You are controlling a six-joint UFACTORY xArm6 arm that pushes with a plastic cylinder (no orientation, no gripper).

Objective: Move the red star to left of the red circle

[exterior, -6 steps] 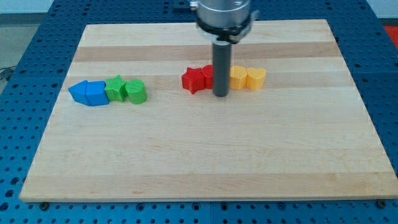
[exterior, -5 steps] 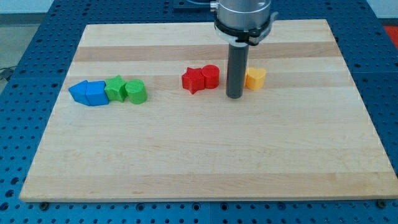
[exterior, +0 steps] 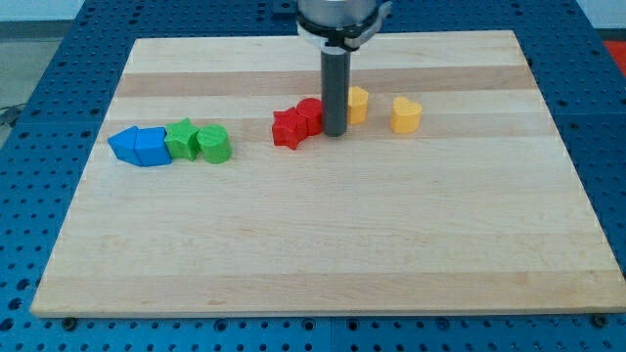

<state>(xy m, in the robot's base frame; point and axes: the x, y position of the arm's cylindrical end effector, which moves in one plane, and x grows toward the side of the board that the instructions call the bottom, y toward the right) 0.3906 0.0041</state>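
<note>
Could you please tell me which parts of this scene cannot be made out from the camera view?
- Red circle: its right side is hidden behind the rod, so whether my tip touches it cannot be told.
- Yellow block right of the rod: its left part is covered by the rod, shape unclear.
- Arm above the rod: cut off by the view's top edge.
- Two blue blocks: pressed together, individual shapes unclear.

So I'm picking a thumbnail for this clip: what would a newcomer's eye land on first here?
Probably my tip, the dark rod's end planted mid-board, right against the red circle, with the red star touching that circle on the view's left. Next, two yellow blocks sit apart to the rod's right, and a tight row of blue and green blocks lies far left.
</note>
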